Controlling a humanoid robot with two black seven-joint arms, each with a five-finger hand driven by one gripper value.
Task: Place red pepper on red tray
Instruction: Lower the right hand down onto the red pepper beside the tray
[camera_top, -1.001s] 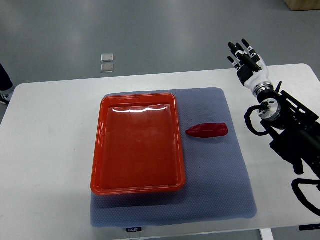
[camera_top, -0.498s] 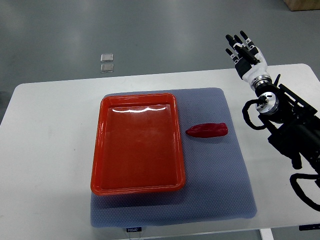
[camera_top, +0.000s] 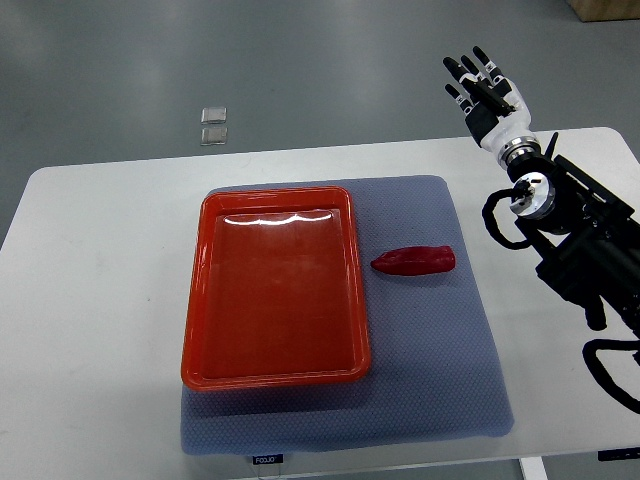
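Top view shows nothing done yet: the red pepper (camera_top: 414, 262) lies on the grey mat (camera_top: 440, 380) just beside the empty red tray (camera_top: 196, 300). The right hand (camera_top: 487, 93) hovers well apart, fingers spread, holding nothing.

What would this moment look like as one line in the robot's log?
right hand: open, raised past table's far edge | red pepper: on mat, right of red tray | tray: empty
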